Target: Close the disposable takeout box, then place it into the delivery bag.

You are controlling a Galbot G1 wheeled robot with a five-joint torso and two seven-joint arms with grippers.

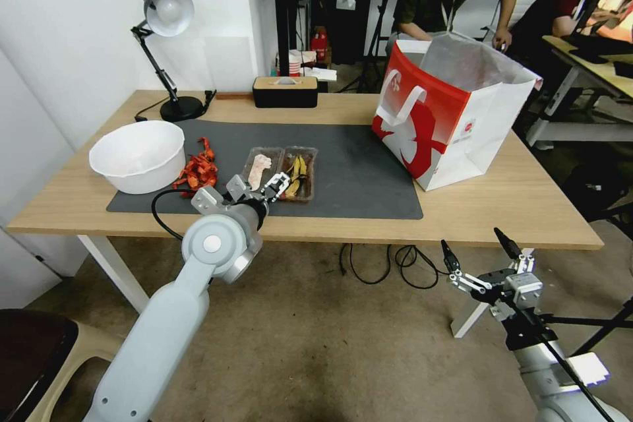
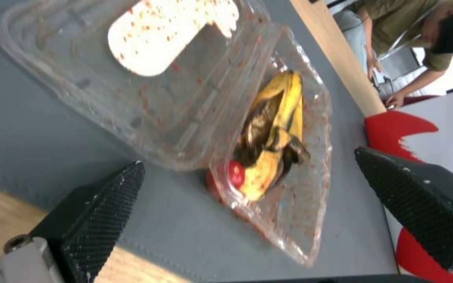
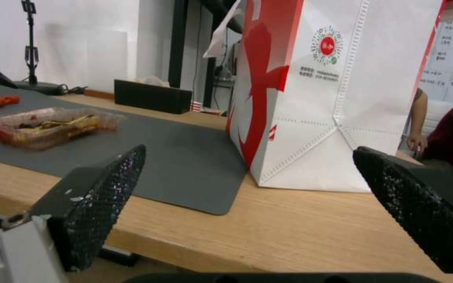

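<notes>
The disposable takeout box (image 1: 280,173) lies open and flat on the dark mat (image 1: 356,171) near the front edge of the table (image 1: 527,211), its two shallow halves side by side: the half nearer the white bowl (image 1: 138,155) carries a pale pink piece, the other holds yellow-brown food. The left gripper (image 1: 277,186) hovers just above the near edge of the box with its jaws spread wide and nothing between them; in the left wrist view the black fingertips (image 2: 100,204) frame the hinge region and the food-filled half. The right gripper (image 1: 480,252) hangs above table height and in front of the table edge, well apart from the box, jaws likewise spread and empty. The delivery bag (image 1: 455,112) stands upright with its mouth open on the right portion of the table, partly on the mat, well apart from the box. The step in hand appears to be closing the lid. To execute it well, one fingertip should catch the outer rim of a single half and fold it over about the hinge without pressing down on the thin plastic, since the light box is likely to slide on the mat; the pink piece may shift as its half tips
</notes>
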